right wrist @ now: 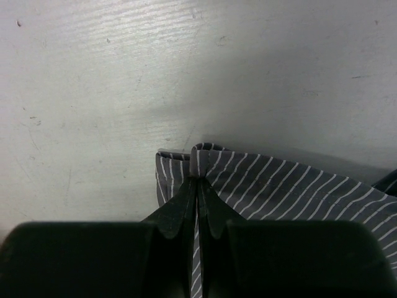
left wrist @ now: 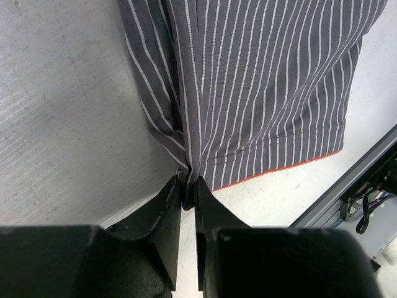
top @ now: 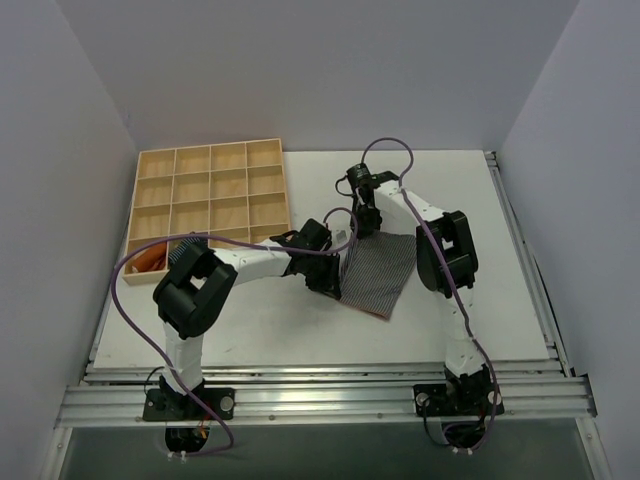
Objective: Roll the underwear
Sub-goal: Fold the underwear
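Observation:
The underwear point(top: 380, 270) is a grey cloth with thin white stripes and an orange hem, lying flat on the white table between the two arms. My left gripper point(top: 335, 280) sits at its near-left edge. In the left wrist view the left gripper point(left wrist: 189, 183) is shut on a pinched fold of the underwear point(left wrist: 260, 87) beside the hem. My right gripper point(top: 358, 232) is at the far-left corner. In the right wrist view the right gripper point(right wrist: 198, 180) is shut on a folded edge of the underwear point(right wrist: 279, 186).
A wooden compartment tray point(top: 210, 200) stands at the back left, with an orange cloth point(top: 150, 262) in its near-left compartment. Metal rails point(top: 320, 385) run along the table's front edge, and the rail point(left wrist: 366, 180) lies well away from the underwear's hem. White walls enclose the table.

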`<control>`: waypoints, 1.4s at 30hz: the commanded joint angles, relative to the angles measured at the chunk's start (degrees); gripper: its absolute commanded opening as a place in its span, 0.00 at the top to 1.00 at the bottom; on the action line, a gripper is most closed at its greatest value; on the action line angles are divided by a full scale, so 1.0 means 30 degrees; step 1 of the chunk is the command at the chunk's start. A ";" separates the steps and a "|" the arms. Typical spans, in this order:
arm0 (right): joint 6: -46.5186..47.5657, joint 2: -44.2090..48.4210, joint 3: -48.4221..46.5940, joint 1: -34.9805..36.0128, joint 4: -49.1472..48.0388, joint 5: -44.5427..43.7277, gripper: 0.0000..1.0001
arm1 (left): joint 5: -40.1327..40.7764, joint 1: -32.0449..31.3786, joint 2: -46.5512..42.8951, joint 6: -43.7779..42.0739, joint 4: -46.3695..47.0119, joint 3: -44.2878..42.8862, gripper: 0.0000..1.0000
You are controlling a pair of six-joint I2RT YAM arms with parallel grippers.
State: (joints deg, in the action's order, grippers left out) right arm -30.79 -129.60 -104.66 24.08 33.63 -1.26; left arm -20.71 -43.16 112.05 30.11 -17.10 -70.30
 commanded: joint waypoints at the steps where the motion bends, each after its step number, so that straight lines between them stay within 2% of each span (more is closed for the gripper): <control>1: -0.0195 0.1598 -0.0094 0.0265 0.0364 -0.0196 1.00 | 0.0194 -0.0204 -0.0260 0.0071 0.0281 0.0495 0.81; 7: -0.0578 0.1276 0.0198 0.0441 -0.0397 0.0882 1.00 | 0.0311 -0.0321 -0.0202 0.0101 0.0223 0.0407 0.81; 17: -0.1222 0.1393 0.2716 0.0412 -0.2944 0.2616 1.00 | 0.0487 -0.0322 -0.0260 0.0101 0.0193 0.0583 0.80; 19: -0.1223 0.1452 0.2865 0.0441 -0.3122 0.2850 0.89 | 0.0487 -0.0322 -0.0260 0.0072 0.0164 0.0612 0.80; 20: -0.1194 0.1481 0.2895 0.0442 -0.3181 0.2880 0.80 | 0.0487 -0.0322 -0.0260 0.0071 0.0135 0.0612 0.80; 23: -0.1076 0.1716 0.2954 0.0413 -0.3386 0.2880 0.69 | 0.0545 -0.0351 -0.0260 0.0071 0.0135 0.0612 0.81; 27: -0.0959 0.1687 0.2750 0.0413 -0.3182 0.2617 0.68 | 0.0517 -0.0322 -0.0260 0.0042 0.0135 0.0612 0.81; 31: -0.0579 0.0637 0.1931 0.0558 -0.1721 0.1448 0.72 | 0.0604 -0.0322 -0.0318 -0.0016 0.0076 0.0612 0.81; 33: -0.0198 0.0311 0.1548 0.0588 -0.1044 0.0597 0.78 | 0.0575 -0.0351 -0.0493 0.0042 0.0134 0.0787 0.81; 34: -0.0139 0.0165 0.1547 0.0617 -0.0898 0.0479 0.85 | 0.0546 -0.0351 -0.0552 0.0216 0.0367 0.0933 0.81; 37: -0.0022 -0.0070 0.1489 0.0559 -0.0692 -0.0517 0.98 | 0.0342 -0.0351 -0.0874 0.0830 0.1039 0.1606 0.84; 42: 0.0271 -0.0568 -0.0233 0.0295 -0.0165 -0.0696 1.00 | -0.0245 -0.0526 -0.1022 0.1857 0.2067 0.2632 0.88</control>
State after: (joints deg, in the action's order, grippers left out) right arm -31.38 -128.92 -101.80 25.50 28.64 0.10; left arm -21.17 -43.59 109.56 33.95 -11.53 -64.93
